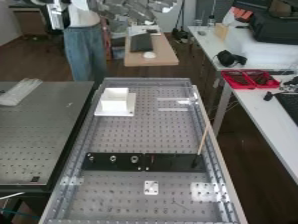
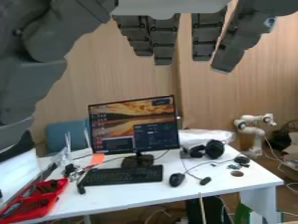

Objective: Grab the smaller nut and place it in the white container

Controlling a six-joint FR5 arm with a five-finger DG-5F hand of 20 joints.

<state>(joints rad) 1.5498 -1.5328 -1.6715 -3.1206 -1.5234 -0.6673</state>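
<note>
Compare released hand (image 2: 165, 41), raised probably for clearance; smaller nut (image 1: 91, 158), set on black bar (image 1: 173, 163), presumably for access; white container (image 1: 115, 105), positioned to receive it.

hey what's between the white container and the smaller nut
From the white container to the smaller nut, the high view shows the edge of a white plate, bare perforated bench, then the black bar.

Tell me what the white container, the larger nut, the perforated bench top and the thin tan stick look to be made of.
White container: probably matte plastic, going by its even, glare-free walls.
Larger nut: likely bare metal, judging by its silvery grey look.
Bench top: apparently smooth grey metal, with regular holes and pale glare patches.
Stick: perhaps unpainted wood, from its tan tone.
</note>
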